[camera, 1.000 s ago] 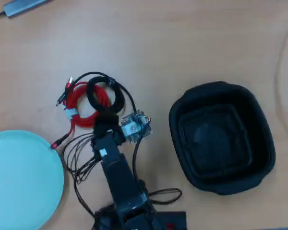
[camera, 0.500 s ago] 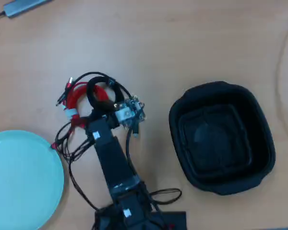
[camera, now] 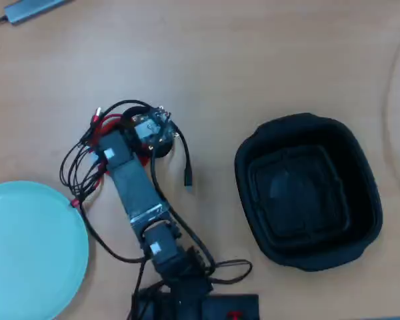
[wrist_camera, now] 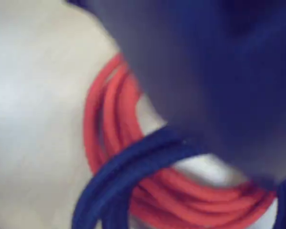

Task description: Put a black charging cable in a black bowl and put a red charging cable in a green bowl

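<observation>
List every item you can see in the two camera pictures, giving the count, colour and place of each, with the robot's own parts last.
Red cable: one, bright red, coiled on the table beneath the arm's head.
Black cable: one, black, beside the arm; its plug end points down the overhead view.
Black bowl: one, black, rounded-square, right side of the overhead view, empty.
Green bowl: one, pale mint green, lower left, empty.
Grey device: one, grey, top left edge.
Table: one, light wood.
Arm: one, black, centre-left, over the red cable.
End effector: visible, state unclear.
</observation>
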Tool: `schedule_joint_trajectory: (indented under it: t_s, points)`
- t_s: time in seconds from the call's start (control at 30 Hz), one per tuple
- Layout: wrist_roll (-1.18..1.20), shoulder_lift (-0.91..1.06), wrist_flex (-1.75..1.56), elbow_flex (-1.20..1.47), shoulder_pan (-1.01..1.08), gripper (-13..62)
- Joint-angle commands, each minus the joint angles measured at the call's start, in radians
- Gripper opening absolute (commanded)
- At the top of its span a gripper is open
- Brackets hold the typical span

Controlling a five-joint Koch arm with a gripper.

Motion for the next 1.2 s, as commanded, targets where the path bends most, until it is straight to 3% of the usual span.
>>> schedule_joint_trajectory:
  t_s: [0.0, 0.23, 1.0, 1.1, 1.17]
  points:
    - [0.051, -0.011, -0.017, -0.084, -0.017, 33.4]
    - [0.207, -0.037, -0.020, -0.086, -0.017, 33.3]
    - [0.129, -0.166, -0.037, -0.169, -0.009, 32.3]
    - [0.129, -0.166, -0.031, -0.164, -0.005, 23.7]
    - [0.127, -0.166, -0.029, -0.160, 0.000, 13.0]
